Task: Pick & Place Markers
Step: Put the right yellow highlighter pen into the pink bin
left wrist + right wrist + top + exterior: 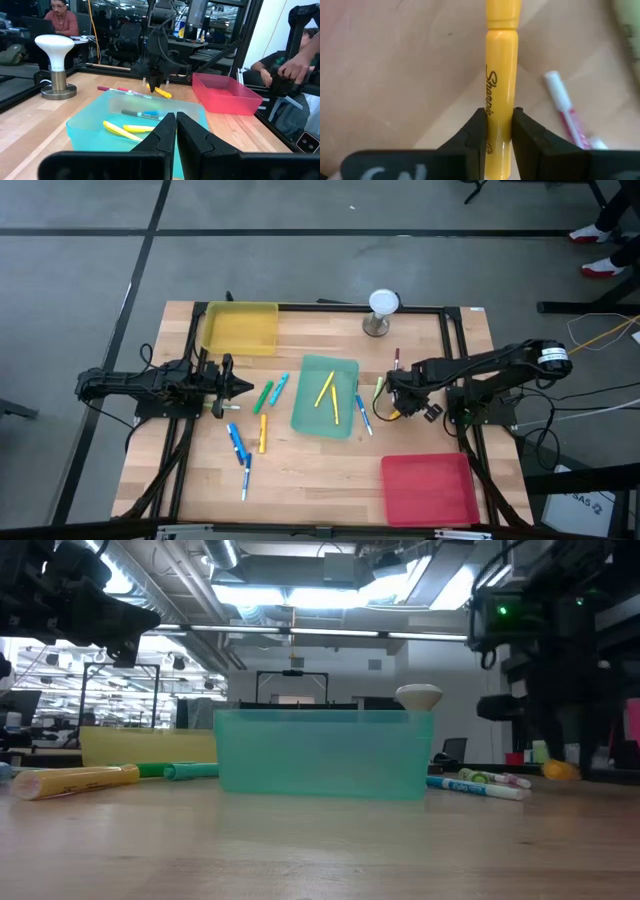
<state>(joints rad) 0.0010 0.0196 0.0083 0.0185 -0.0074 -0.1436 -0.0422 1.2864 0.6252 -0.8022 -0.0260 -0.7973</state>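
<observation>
Right end effector (498,131) is down at the wooden bench (320,470), pinching a yellow Sharpie marker (501,85) between its fingers, just right of the translucent teal plastic tray (325,395). Two more yellow markers (328,392) lie inside that tray. Left end effector (243,387) hovers left of the tray, fingers closed on nothing.

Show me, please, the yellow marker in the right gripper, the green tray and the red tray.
yellow marker (501,75), right wrist view, middle of its barrel.
green tray (312,415), high view, bare floor.
red tray (430,490), high view, bare floor.
</observation>
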